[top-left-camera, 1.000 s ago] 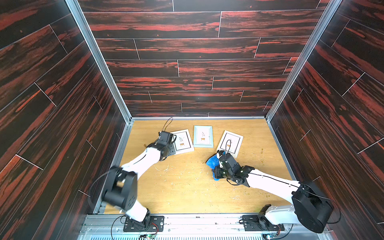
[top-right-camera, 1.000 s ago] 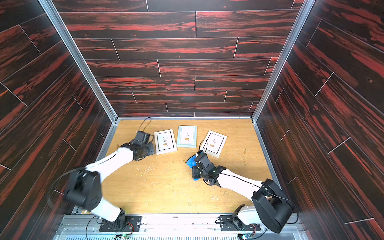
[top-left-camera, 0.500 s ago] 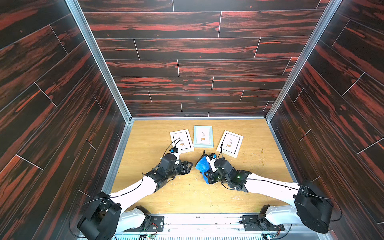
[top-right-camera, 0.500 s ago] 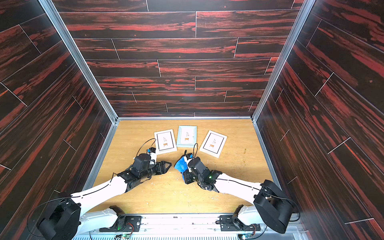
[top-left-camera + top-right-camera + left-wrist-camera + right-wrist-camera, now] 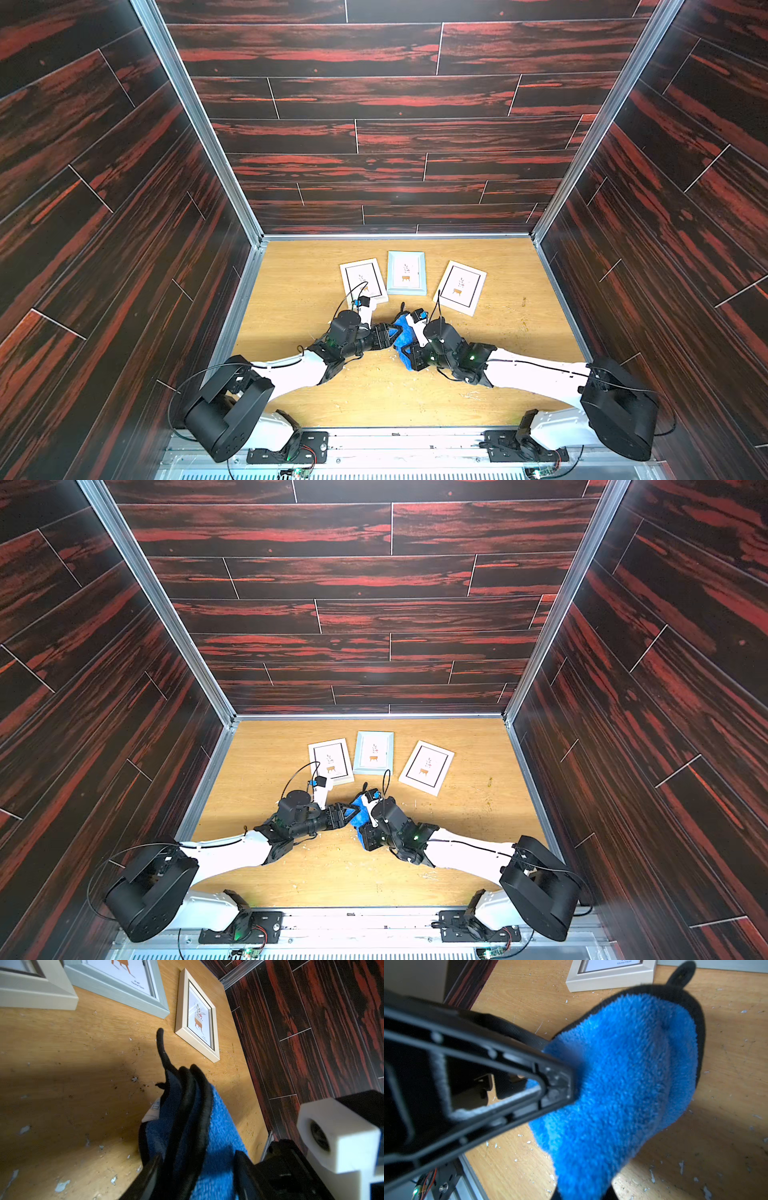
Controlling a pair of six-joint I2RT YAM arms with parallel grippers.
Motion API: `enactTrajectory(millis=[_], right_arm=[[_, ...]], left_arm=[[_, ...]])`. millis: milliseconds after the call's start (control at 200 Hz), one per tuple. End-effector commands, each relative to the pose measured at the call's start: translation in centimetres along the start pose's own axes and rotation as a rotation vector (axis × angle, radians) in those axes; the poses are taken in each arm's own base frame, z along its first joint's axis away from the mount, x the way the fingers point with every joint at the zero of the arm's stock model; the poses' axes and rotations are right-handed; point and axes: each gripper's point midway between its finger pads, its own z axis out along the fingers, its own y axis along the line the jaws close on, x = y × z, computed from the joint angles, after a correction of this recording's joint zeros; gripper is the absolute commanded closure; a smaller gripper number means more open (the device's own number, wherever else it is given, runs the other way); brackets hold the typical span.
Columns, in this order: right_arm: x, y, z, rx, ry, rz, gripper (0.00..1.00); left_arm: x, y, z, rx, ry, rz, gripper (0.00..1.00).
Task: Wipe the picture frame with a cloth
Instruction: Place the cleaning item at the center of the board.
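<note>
The bright blue cloth (image 5: 402,337) (image 5: 360,815) hangs bunched above the middle of the wooden floor, its black edging and loop pointing toward the frames. My right gripper (image 5: 409,358) (image 5: 583,1192) is shut on its lower part, with the fingers mostly buried in the pile. My left gripper (image 5: 392,332) (image 5: 197,1165) comes in from the left. One of its fingers (image 5: 550,1084) is on each side of the folded cloth (image 5: 218,1126). Three picture frames lie flat behind: a cream frame (image 5: 363,280), a light blue frame (image 5: 406,272) and another cream frame (image 5: 460,286).
Dark wood-patterned walls (image 5: 124,249) close in the floor on three sides, with metal rails (image 5: 245,299) at the floor's edges. Small white and brown crumbs (image 5: 62,1185) are scattered over the boards. Both arm bases (image 5: 232,419) sit at the near edge.
My left arm has swung from the left cream frame to the centre and its fingers now close round the cloth. My right arm has carried the cloth slightly left and nearer.
</note>
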Motion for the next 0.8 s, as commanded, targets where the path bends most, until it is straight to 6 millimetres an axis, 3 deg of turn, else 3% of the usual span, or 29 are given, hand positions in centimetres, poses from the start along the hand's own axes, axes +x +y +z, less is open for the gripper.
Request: enactTrajectory(millis=[0, 170, 291, 416, 576, 681, 797], right_arm=[[-1.0, 0.1, -0.2, 0.023, -0.032, 0.004, 1.00], [-1.1, -1.9, -0.5, 0.154, -0.016, -0.005, 0.94], [-1.3, -2.1, -0.9, 0.180, -0.006, -0.043, 0.83], [-1.2, -0.9, -1.1, 0.151, 0.008, -0.120, 0.66], [-0.2, 1.1, -0.7, 0.116, 0.047, -0.227, 0.48], [-0.6, 1.1, -1.1, 0.121, 0.029, -0.217, 0.40], [-1.1, 0.3, -1.5, 0.171, 0.009, -0.207, 0.37]], left_arm=[[-1.0, -2.4, 0.4, 0.065, -0.011, 0.041, 0.57], [-0.8, -1.5, 0.9, 0.013, 0.015, 0.036, 0.87], [0.1, 0.8, 0.8, -0.101, 0.063, 0.054, 0.97], [1.5, 2.9, -0.4, -0.196, 0.103, 0.065, 1.00], [3.9, 7.1, -2.9, -0.339, 0.149, 0.012, 1.00], [5.9, 9.7, -4.2, -0.427, 0.188, -0.031, 1.00], [7.8, 11.3, -4.7, -0.470, 0.233, -0.085, 1.00]])
